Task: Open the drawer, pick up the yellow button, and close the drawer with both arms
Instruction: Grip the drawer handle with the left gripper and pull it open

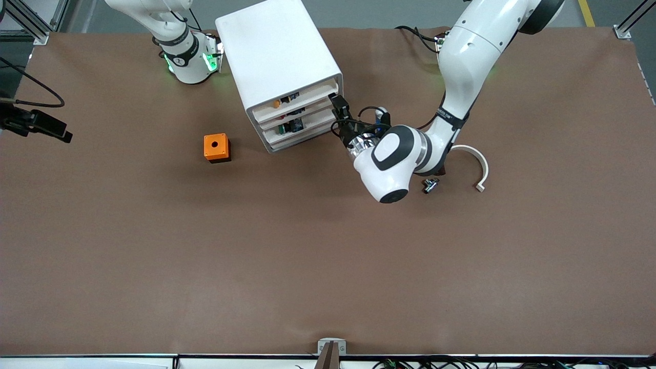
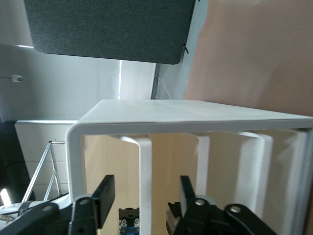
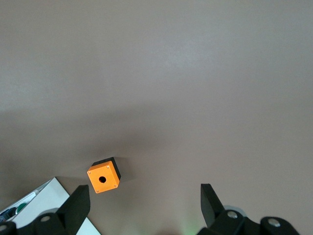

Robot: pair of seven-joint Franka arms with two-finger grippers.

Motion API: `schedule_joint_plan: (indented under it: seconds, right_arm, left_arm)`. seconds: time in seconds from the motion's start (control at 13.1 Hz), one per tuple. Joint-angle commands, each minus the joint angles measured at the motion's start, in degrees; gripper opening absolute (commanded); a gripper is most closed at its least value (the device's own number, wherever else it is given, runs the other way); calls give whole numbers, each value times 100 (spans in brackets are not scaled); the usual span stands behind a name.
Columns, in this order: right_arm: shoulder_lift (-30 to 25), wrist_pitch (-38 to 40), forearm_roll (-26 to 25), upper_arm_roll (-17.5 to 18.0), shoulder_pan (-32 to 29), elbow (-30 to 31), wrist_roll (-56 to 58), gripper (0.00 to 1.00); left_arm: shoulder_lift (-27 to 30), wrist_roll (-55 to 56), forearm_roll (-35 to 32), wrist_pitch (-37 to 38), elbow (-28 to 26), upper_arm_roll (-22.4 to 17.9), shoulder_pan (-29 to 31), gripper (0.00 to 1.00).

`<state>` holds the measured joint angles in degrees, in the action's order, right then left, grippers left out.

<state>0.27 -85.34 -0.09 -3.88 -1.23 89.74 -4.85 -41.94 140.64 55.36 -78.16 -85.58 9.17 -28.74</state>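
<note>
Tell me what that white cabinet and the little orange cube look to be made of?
The cabinet looks like smooth, slightly glossy white plastic, with rounded moulded edges. The orange cube seems matte plastic on a black base, with corner screws; neither is certain.

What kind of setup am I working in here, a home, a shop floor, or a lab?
Most likely a robotics lab bench: a brown-covered table framed by aluminium rails, with small test props laid out, namely a white drawer cabinet and an orange box.
</note>
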Motion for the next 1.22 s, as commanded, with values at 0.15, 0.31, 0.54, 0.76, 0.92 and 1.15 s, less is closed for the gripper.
schedule_joint_plan:
  seconds: [0.15, 0.31, 0.54, 0.76, 0.92, 1.15]
  right_arm:
    - [-44, 87, -61, 72, -176, 79, -69, 100]
    - [-35, 61, -61, 72, -185, 79, -60, 100]
    - [-35, 78, -61, 72, -159, 79, -330, 100]
    - [-18, 79, -35, 116, 113, 122, -1480, 100]
    - [-18, 131, 53, 124, 350, 184, -2202, 100]
    - [44, -17, 412, 116, 877, 193, -3518, 100]
  left_arm:
    - [-156, 148, 186, -242, 138, -29, -360, 45]
    - [-157, 156, 186, -270, 138, -29, -352, 22]
    - [-139, 86, 168, -270, 155, -91, -194, 0]
    - [-217, 7, 133, -297, 461, -222, 157, 0]
    - [-288, -203, 168, -305, 752, -459, 289, 0]
    - [-359, -721, 177, -524, 893, -495, 588, 2]
